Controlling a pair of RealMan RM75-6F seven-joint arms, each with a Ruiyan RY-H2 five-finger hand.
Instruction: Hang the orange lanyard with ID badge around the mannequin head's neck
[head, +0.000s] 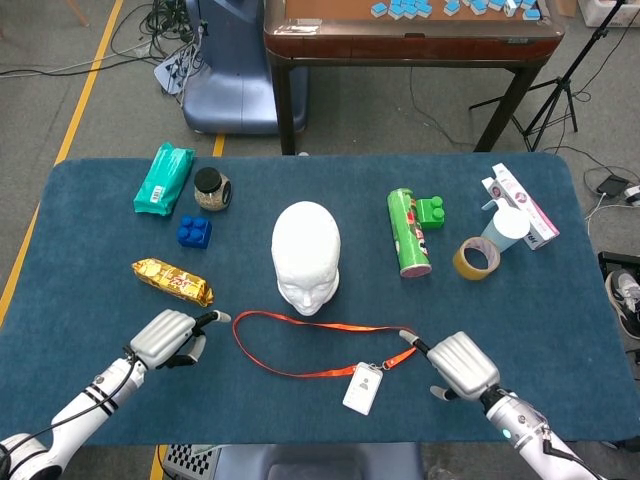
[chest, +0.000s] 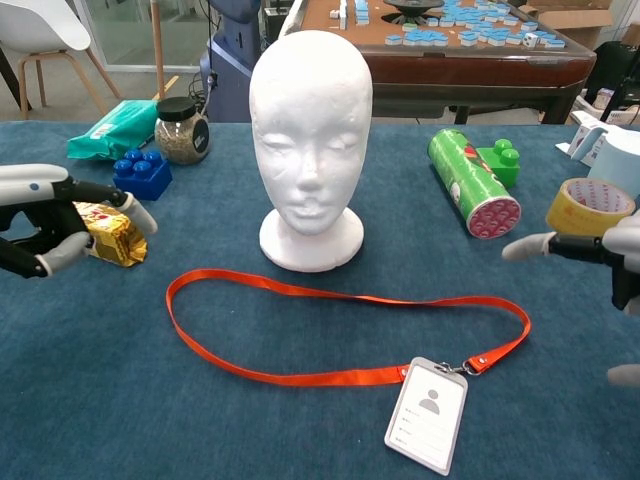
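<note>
The white mannequin head stands upright mid-table, facing me. In front of it the orange lanyard lies flat in a long loop, and its ID badge rests on the cloth near the loop's right end. My right hand hovers just right of that end with fingers spread and holds nothing. Beside the loop's left end is my left hand, with fingers apart and nothing in it.
A gold snack bar, blue brick, jar and green packet lie at left. At right are a green can, green brick, tape roll, cup and box. A wooden table stands behind.
</note>
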